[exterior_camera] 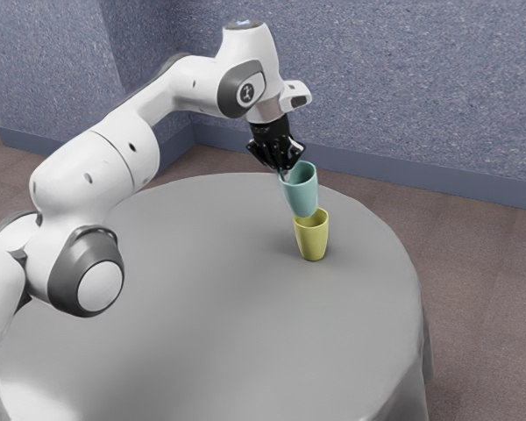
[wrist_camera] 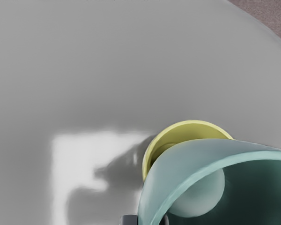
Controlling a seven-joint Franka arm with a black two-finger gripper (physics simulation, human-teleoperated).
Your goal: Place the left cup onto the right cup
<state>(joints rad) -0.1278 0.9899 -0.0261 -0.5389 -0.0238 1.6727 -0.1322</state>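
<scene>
A teal cup [exterior_camera: 301, 191] hangs tilted above a yellow cup [exterior_camera: 312, 235], its base dipping into the yellow cup's mouth. My black gripper [exterior_camera: 281, 170] holds the teal cup by its rim at the exterior view's left side, fingers shut on the wall. The yellow cup stands upright on the round grey table [exterior_camera: 202, 333]. In the wrist view the teal cup [wrist_camera: 215, 178] looms large under my hand, and the yellow cup's rim [wrist_camera: 178, 133] peeks out from behind it.
The table [wrist_camera: 107, 70] is covered with a grey cloth that drapes over its edge. A blue wall and brown floor lie behind it. My arm's white links cross the exterior view's left side above the table.
</scene>
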